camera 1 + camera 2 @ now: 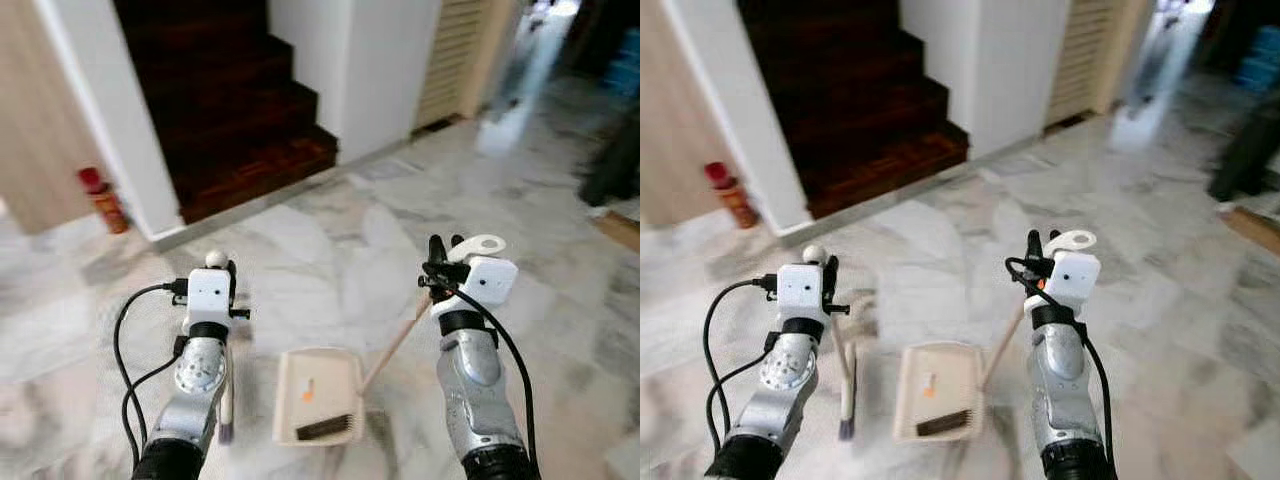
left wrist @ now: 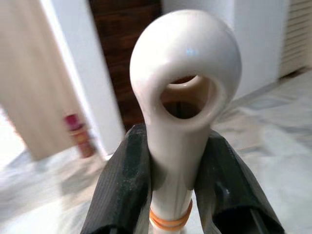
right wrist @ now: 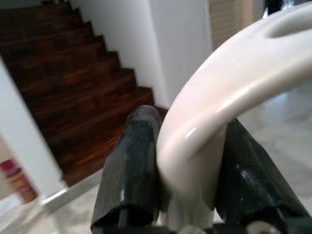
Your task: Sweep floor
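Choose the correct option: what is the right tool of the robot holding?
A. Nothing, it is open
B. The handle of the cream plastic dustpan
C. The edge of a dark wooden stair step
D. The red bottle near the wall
B: the right tool is shut on the looped top of the long handle that runs down to the cream plastic dustpan on the marble floor.

A cream broom (image 1: 845,385) stands upright beside a cream long-handled dustpan (image 1: 318,395) on marble floor (image 1: 330,250).
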Controlling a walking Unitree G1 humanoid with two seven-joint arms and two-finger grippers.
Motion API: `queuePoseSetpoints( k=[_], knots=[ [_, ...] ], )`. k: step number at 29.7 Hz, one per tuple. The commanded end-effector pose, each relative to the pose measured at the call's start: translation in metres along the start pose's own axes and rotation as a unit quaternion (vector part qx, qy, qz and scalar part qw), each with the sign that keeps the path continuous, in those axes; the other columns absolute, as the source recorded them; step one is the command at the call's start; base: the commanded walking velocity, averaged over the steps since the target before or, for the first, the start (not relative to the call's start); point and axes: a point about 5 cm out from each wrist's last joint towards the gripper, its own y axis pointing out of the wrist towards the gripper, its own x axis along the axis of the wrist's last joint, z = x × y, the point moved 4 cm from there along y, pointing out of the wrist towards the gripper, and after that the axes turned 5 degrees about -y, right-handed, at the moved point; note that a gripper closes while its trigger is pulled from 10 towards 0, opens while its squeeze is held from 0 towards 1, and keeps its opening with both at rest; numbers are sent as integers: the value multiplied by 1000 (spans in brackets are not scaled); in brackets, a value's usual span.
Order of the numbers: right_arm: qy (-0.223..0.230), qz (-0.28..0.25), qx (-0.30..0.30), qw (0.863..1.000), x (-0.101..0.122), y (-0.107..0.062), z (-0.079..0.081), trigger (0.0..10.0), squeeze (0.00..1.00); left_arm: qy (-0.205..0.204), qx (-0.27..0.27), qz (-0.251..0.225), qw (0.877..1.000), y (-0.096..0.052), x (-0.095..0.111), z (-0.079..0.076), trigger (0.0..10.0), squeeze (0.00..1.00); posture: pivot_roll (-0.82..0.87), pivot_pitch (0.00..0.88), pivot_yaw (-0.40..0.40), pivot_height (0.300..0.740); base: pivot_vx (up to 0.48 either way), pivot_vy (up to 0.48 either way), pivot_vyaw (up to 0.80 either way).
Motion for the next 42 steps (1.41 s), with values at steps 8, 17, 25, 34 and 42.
queuePoseSetpoints(
  k=[8, 17, 25, 34, 42],
  knots=[
    [5, -24, -9, 1000, 12, 4, -1, 10000, 0, 5, -4, -37, 999, 8, 21, -2, 10000, 0, -38, 0, -6, 740, 0, 0, 800],
    [5, -22, -9, 1000, 11, 3, -1, 10000, 0, 7, -2, -37, 999, 6, 21, 0, 10000, 0, -34, 0, -6, 740, 0, 0, 800],
    [7, -21, -4, 1000, 10, 2, 0, 10000, 0, 7, 3, -36, 999, 4, 20, 1, 10000, 0, -27, 0, -14, 740, 0, 0, 800],
    [8, -18, -3, 1000, 9, 1, 2, 10000, 0, 6, 0, -36, 999, 3, 20, 1, 10000, 0, -26, 0, -14, 740, 0, 0, 800],
    [16, -11, -5, 1000, 7, 1, 2, 10000, 0, -2, -14, -37, 999, 0, 21, -4, 10000, 0, -27, 0, -13, 740, 0, 0, 371]
  ],
)
